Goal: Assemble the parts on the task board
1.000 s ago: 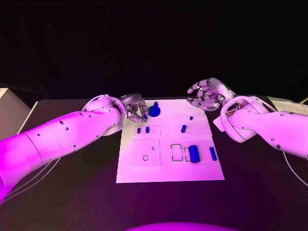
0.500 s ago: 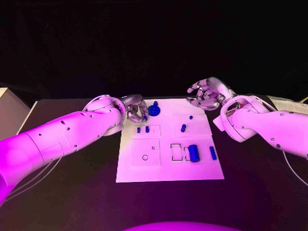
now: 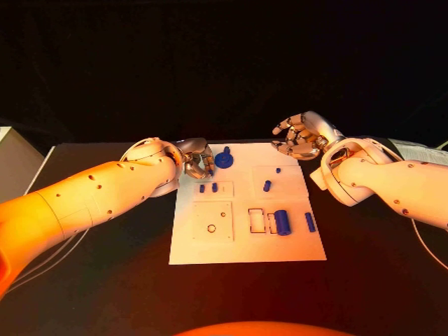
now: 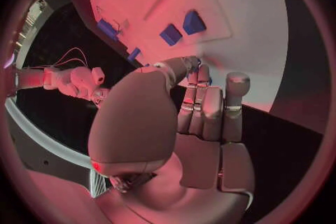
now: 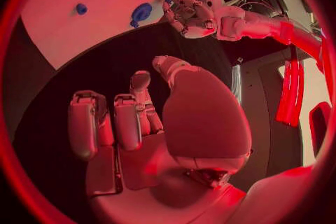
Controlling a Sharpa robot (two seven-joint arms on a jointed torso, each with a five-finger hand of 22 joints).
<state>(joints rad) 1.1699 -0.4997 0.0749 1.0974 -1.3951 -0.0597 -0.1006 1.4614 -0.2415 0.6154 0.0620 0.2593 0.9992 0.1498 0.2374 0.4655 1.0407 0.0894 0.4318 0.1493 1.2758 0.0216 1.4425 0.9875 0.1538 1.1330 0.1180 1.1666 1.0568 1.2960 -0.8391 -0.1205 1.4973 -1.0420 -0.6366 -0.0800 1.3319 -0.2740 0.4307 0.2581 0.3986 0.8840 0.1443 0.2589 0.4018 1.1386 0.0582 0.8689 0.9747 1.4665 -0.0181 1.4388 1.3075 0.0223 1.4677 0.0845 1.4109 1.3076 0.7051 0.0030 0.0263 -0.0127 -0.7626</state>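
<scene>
The white task board [image 3: 246, 241] lies mid-table. A blue knob part [image 3: 224, 161] stands at its far left corner, and my left hand [image 3: 197, 159] hovers right beside it with its fingers curled in. In the right wrist view that left hand [image 5: 187, 15] sits next to the knob [image 5: 142, 11]; I cannot tell if they touch. Two short pegs [image 3: 208, 187], a peg [image 3: 267, 186], a thick cylinder [image 3: 281, 222] and a slim piece [image 3: 310, 222] lie on the board. My right hand [image 3: 299, 136] hangs over the far right corner, fingers curled [image 5: 115, 123], palm empty.
A white box [image 3: 2, 164] stands at the table's left edge. A pale object [image 3: 421, 152] lies behind my right arm. Thin cables trail off both sides of the table. The board has outlined slots and small holes [image 3: 212, 229].
</scene>
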